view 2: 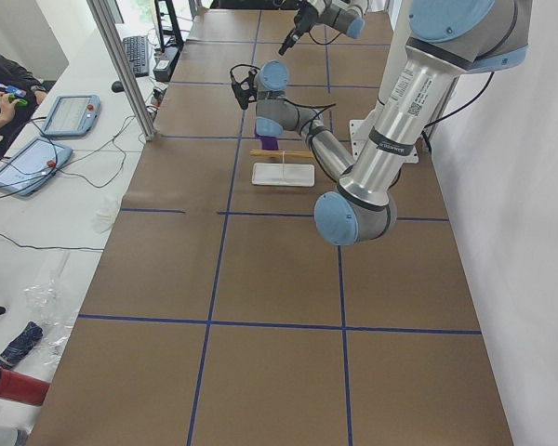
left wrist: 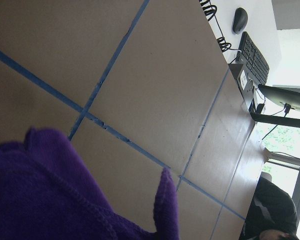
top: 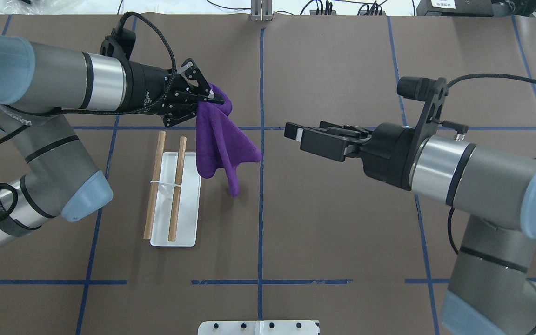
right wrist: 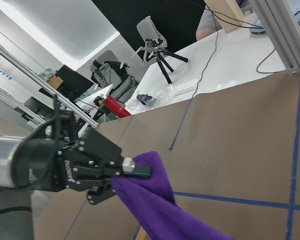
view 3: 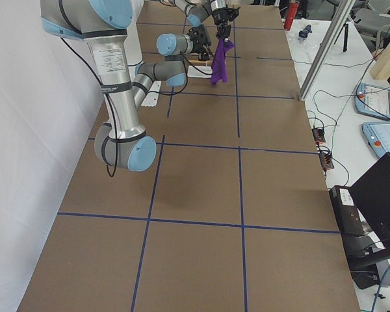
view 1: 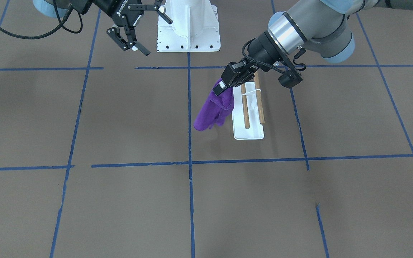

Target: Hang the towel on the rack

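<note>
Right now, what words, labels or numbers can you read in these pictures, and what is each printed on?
"ROBOTIQ": on the right gripper, front view.
"ROBOTIQ": small, on the left gripper, overhead view.
Lettering on the left arm: too blurred to read.
No text shows on the towel or the rack.

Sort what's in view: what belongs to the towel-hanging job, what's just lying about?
Job: purple towel, pinched by left gripper and hanging beside the rack, not yet on its rods; right gripper, open and empty.
Lying about: white robot pedestal; tablets and keyboard on the side table.
</note>
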